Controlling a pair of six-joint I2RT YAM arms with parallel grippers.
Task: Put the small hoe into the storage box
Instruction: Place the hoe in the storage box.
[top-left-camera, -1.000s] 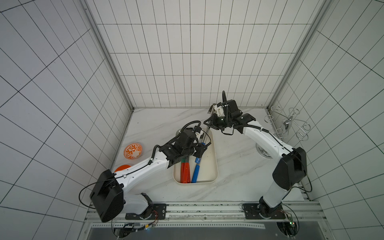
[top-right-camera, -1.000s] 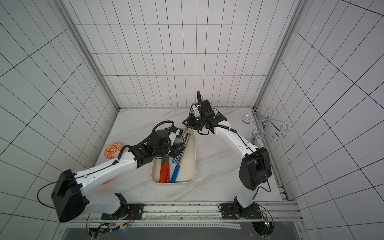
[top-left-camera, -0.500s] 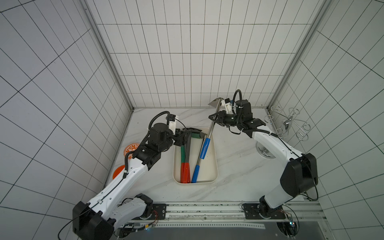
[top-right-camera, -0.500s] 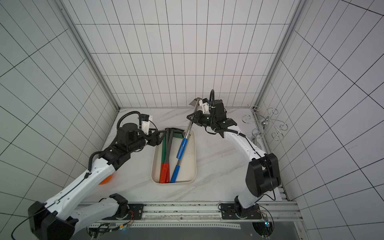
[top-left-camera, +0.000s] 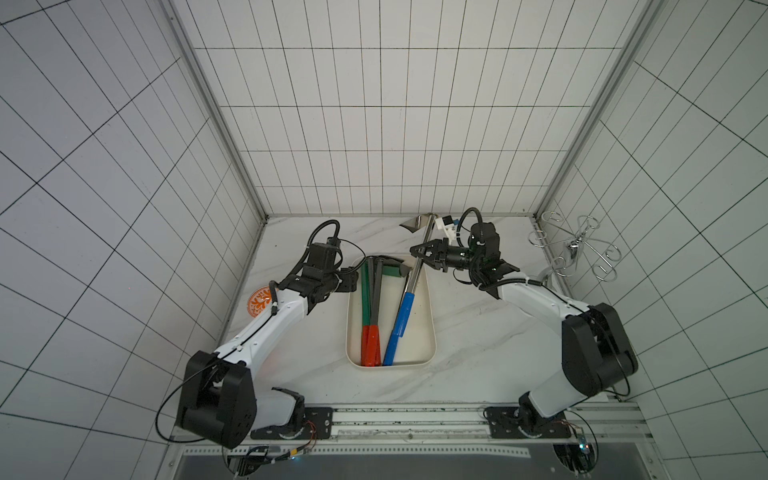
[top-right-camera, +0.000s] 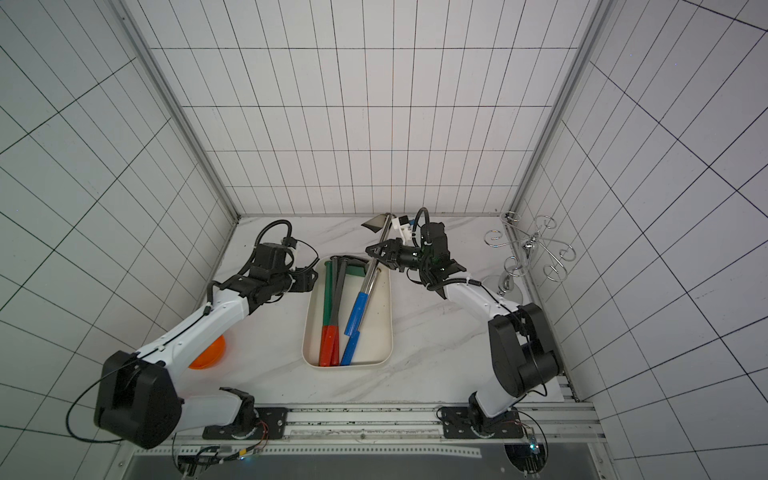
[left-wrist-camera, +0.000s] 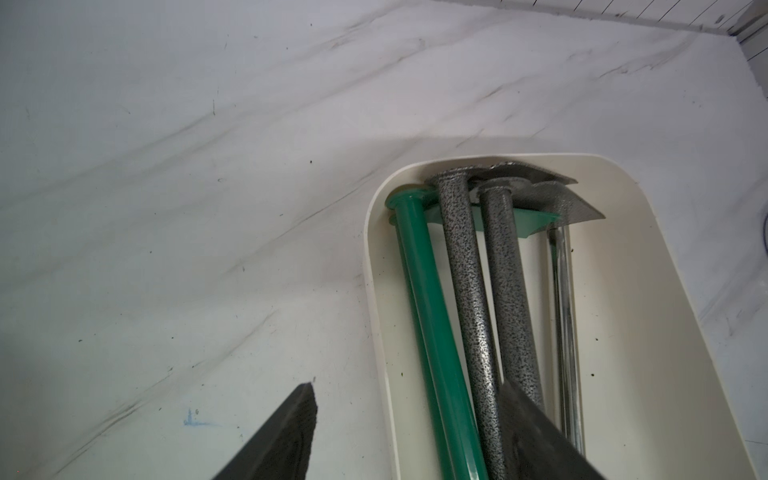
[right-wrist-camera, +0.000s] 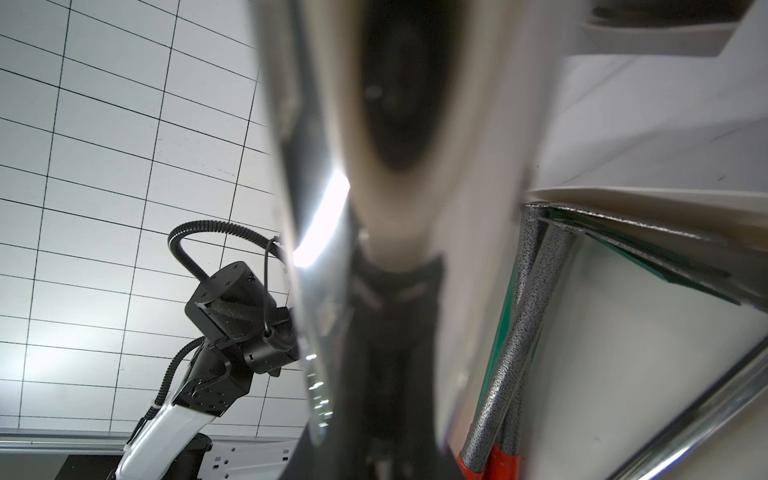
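The cream storage box (top-left-camera: 432, 332) (top-right-camera: 391, 316) lies at mid-table. The small hoe (top-left-camera: 404, 313) (top-right-camera: 358, 309), chrome-shafted with a blue handle, slants with its handle end down in the box. Its blade (top-left-camera: 412, 225) is raised past the box's far end. My right gripper (top-left-camera: 420, 254) (top-right-camera: 380, 254) is shut on its chrome shaft (right-wrist-camera: 374, 208), which fills the right wrist view. My left gripper (top-left-camera: 351, 283) (left-wrist-camera: 406, 385) is open at the box's far left corner, holding nothing. Green (left-wrist-camera: 419, 299) and speckled grey (left-wrist-camera: 465, 291) hoes lie in the box below it.
A second blue handle (top-right-camera: 350, 350) and red handles (top-left-camera: 371, 345) lie at the box's near end. An orange patterned plate (top-left-camera: 258, 302) and an orange bowl (top-right-camera: 209, 354) sit at the left. A chrome wire rack (top-left-camera: 575, 249) stands at the right wall.
My left gripper has opened and drawn back left, out from over the box. My right gripper has stayed nearly in place with the hoe.
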